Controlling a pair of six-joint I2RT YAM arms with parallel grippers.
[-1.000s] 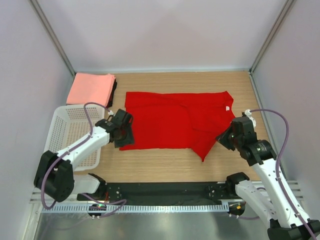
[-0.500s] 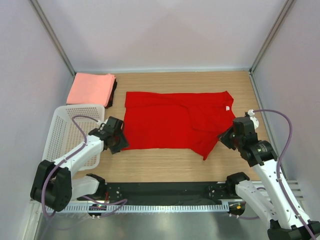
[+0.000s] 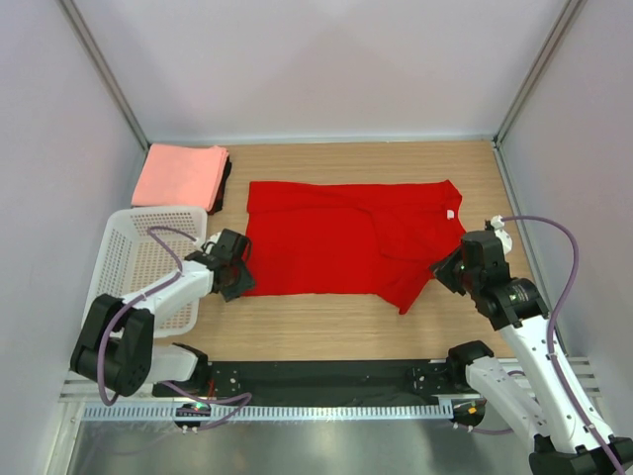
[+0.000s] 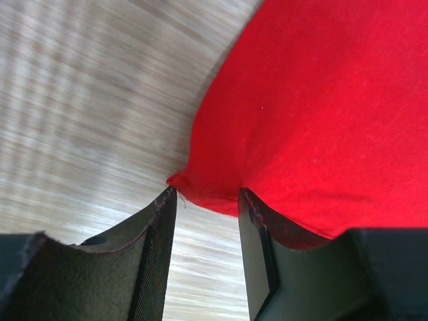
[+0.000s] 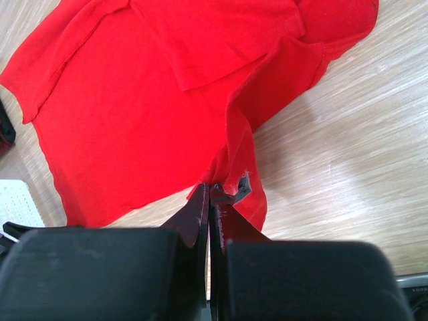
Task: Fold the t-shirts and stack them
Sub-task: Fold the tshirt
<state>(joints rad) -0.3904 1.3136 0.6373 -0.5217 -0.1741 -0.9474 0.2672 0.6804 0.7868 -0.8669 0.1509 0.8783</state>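
Observation:
A bright red t-shirt (image 3: 336,242) lies spread on the wooden table, its right side folded over and bunched. My left gripper (image 3: 235,280) is low at the shirt's near-left corner. In the left wrist view the gripper (image 4: 206,200) is open, its jaws on either side of that corner of the red t-shirt (image 4: 314,114), with bare table between them. My right gripper (image 3: 445,269) is at the shirt's right near edge. In the right wrist view the gripper (image 5: 212,192) is shut on a fold of the red t-shirt (image 5: 147,114). A salmon-pink folded t-shirt (image 3: 178,175) lies on a dark one (image 3: 224,186) at the back left.
A white mesh basket (image 3: 138,267) stands at the left, right beside my left arm. Grey walls close in the table on three sides. A black rail (image 3: 326,376) runs along the near edge between the arm bases.
My left gripper lowered at the shirt's near-left corner, and its jaws narrowed a little. The right gripper stayed shut and barely moved.

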